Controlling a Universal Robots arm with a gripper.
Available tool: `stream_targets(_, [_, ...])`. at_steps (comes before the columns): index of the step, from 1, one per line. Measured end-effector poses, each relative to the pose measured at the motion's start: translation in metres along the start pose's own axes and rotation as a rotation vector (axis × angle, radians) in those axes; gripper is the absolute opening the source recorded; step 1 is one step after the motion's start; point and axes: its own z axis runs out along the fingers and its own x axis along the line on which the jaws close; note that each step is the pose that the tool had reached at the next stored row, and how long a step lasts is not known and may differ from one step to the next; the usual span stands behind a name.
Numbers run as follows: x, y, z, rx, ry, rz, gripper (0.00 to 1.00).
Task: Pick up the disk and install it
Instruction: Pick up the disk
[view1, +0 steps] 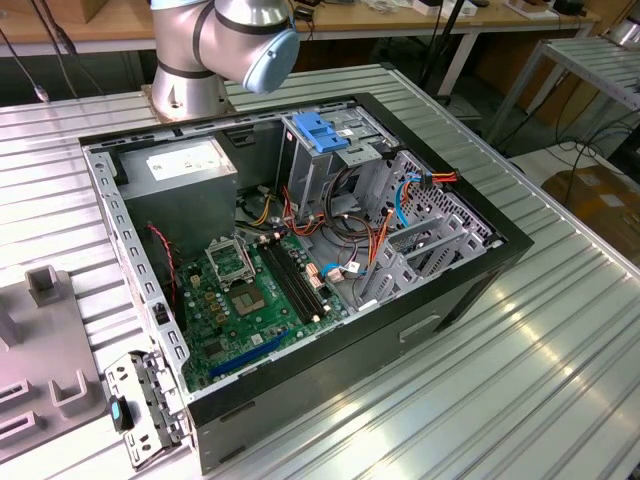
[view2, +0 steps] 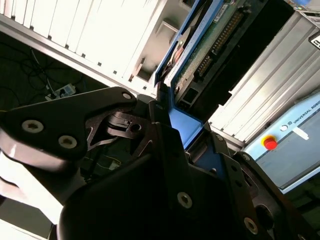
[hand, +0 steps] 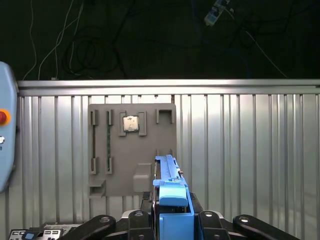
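Claw closed on disk, held edge-on

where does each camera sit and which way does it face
Exterior view: off the arm, looking down on the open computer case and ribbed table; an arm joint shows.
First wrist view: behind the tool, facing a grey fixture plate on the table.
Second wrist view: beside the tool, looking along the disk.
Both wrist views share the tool shut on the disk.
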Motion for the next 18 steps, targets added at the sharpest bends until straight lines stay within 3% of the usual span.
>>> stream_targets(13, [0.0007, -0.0324, 0.0005, 0.0000, 0.0001, 0.000, 0.37])
stream_targets(18, [0.0011, -0.0416, 0.0006, 0.0000, 0.0001, 0.000, 0.37])
